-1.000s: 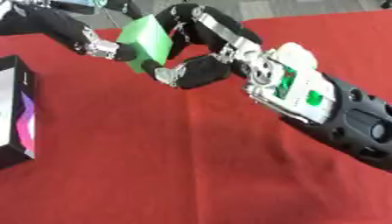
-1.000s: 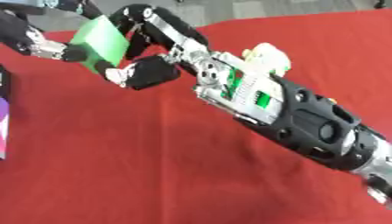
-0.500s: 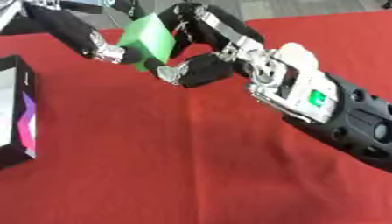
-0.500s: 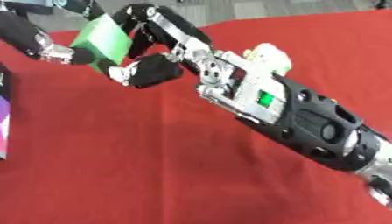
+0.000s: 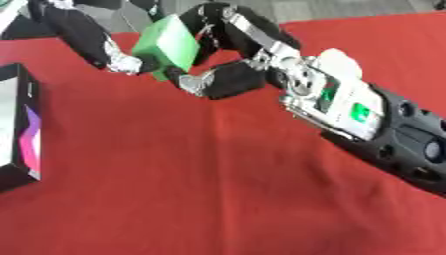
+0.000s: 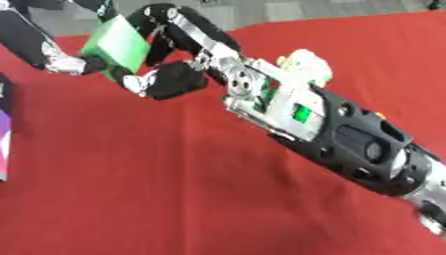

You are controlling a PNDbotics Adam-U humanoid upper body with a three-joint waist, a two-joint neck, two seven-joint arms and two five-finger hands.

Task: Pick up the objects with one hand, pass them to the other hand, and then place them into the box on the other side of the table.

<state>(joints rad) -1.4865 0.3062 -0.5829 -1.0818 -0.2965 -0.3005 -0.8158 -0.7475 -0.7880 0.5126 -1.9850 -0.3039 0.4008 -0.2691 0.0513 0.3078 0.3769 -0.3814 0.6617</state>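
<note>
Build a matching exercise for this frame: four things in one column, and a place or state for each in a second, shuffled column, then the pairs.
Things
1. green block
2. right hand
3. left hand
4. box

Places or states
A. at the left edge of the red table
B. held up between both hands
C. reaching in from the upper left, fingers at the block's left side
D. fingers and thumb curled round the block from the right

Pairs: 1-B, 2-D, 3-C, 4-A
</note>
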